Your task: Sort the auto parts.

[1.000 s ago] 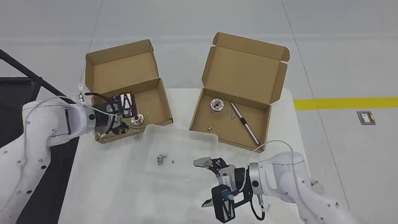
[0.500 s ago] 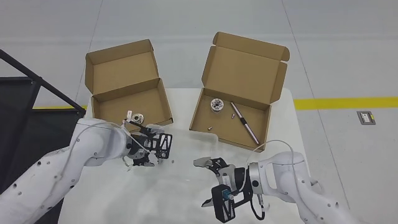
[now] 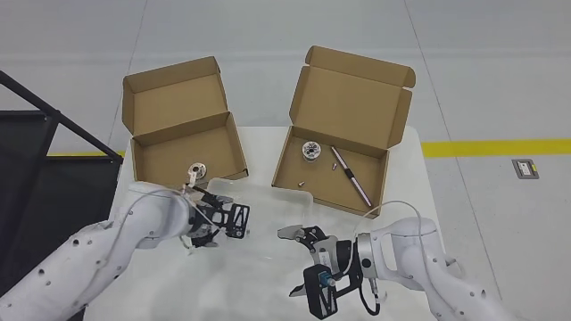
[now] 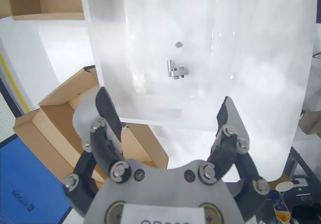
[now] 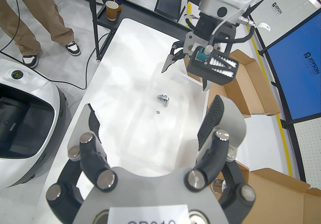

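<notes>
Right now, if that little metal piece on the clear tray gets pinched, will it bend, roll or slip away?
Probably stiff: the metal piece looks solid and blocky. Its angular shape suggests it won't roll. On the glossy clear tray it may skid if nudged.

T-1.0 s: left gripper (image 4: 163, 96) was inside the open brown cardboard box on the left (image 3: 161, 152), beside the round flanged metal part (image 3: 194, 171). By T-0.5 s it had swung out over the box's front wall to the table. Since then it has crept slightly nearer the robot. It now hangs above the clear plastic tray (image 4: 250, 34), over the small grey metal bracket (image 4: 176, 72) (in plain sight from above at T-1.0 s, now covered there).
</notes>
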Available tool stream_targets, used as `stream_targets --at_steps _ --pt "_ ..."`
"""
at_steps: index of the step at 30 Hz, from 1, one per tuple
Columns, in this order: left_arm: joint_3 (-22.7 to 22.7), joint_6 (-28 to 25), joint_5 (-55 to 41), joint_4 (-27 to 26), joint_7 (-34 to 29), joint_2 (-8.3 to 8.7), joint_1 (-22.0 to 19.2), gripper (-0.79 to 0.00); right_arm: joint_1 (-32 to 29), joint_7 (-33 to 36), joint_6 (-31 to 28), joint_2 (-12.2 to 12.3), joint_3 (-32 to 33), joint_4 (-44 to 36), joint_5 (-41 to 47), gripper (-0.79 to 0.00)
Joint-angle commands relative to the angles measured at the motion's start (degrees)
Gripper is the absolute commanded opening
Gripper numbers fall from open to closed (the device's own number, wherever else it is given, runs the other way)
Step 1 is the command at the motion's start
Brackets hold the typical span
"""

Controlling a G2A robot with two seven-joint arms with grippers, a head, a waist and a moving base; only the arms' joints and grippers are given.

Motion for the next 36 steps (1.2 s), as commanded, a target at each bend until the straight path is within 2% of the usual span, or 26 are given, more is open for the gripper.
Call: stream_targets --at_steps 1,11,18,27,29,36 --pt "1.3 0.4 2.1 0.9 -0.5 -0.96 -0.1 0.000 0.0 0.0 0.0 0.0 0.0 0.0 0.0 0.000" --pt "6.3 -0.9 10.8 8.9 3.4 -6.54 -2.6 0.000 0.0 0.0 0.0 0.0 0.0 0.0 0.0 0.000" --pt "8.8 -0.9 15.0 16.8 8.1 -10.67 -3.7 -0.034 0.0 0.0 0.0 0.0 0.0 0.0 0.0 0.000" --pt "9.8 -2.1 18.7 24.4 11.9 -15.18 -4.6 -0.200 0.0 0.0 0.0 0.0 0.0 0.0 0.0 0.000" --pt "9.6 -2.5 19.3 25.5 12.4 -15.95 -4.7 -0.231 0.0 0.0 0.0 0.0 0.0 0.0 0.0 0.000" --pt "10.1 -2.6 21.2 28.5 14.2 -17.83 -4.8 -0.422 0.0 0.0 0.0 0.0 0.0 0.0 0.0 0.000"
